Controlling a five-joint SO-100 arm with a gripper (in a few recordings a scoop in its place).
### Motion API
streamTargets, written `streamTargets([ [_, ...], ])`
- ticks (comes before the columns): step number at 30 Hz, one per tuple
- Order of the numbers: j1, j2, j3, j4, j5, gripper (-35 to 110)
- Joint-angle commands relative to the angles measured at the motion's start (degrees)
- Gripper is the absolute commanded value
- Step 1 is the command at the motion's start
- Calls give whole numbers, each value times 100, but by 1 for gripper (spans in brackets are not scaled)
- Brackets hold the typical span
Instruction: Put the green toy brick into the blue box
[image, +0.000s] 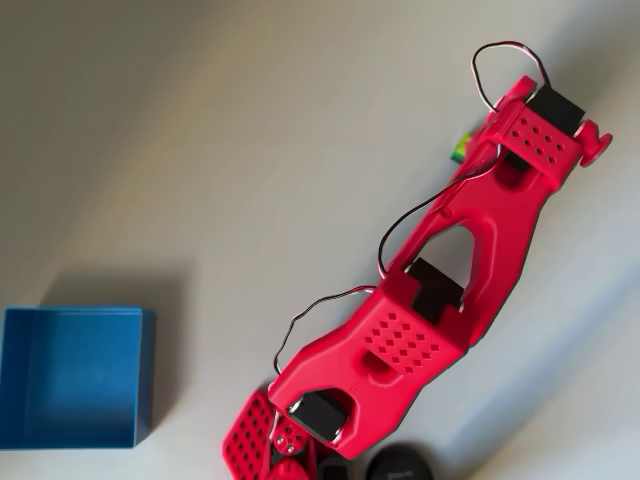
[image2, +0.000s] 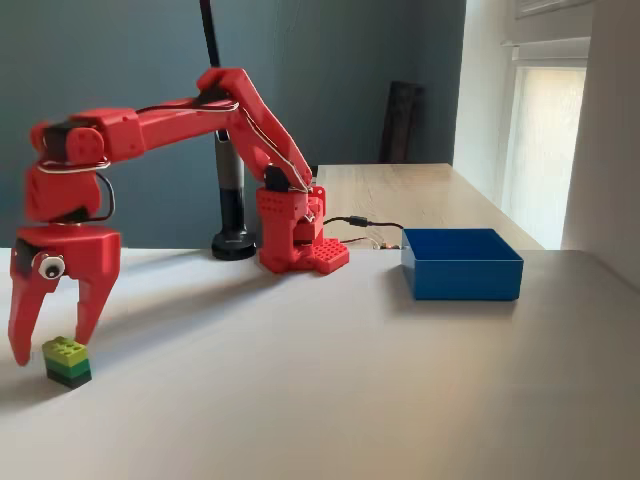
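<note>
While the red arm (image2: 180, 115) reaches out and bends down at the left of the fixed view, its pincer (image2: 52, 345) hangs partly open with both tips low, straddling the green toy brick (image2: 67, 361) without gripping it. That brick sits on the pale bench (image2: 330, 400), its lime top between the fingers. Well apart, at the right, stands the blue box (image2: 462, 263), also on the bench.

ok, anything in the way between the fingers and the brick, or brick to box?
Nothing visible. In the fixed view the open gripper hangs over the green toy brick, fingers straddling it. The bare table runs unobstructed from there to the blue box.
</note>
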Motion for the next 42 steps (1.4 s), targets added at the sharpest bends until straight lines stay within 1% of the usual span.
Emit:
streamTargets([
  [1,62,132,-369,-18,105,16],
  [4,44,70,-378,-167,114,6],
  [7,26,62,-378,-308,105,0],
  [16,-132,97,-431,-308,79,0],
  [24,-483,211,114,-246,-53,0],
  [30,-1063,1327,536,-237,-123,0],
  [42,-2839,4122,2566,-378,-185,0],
])
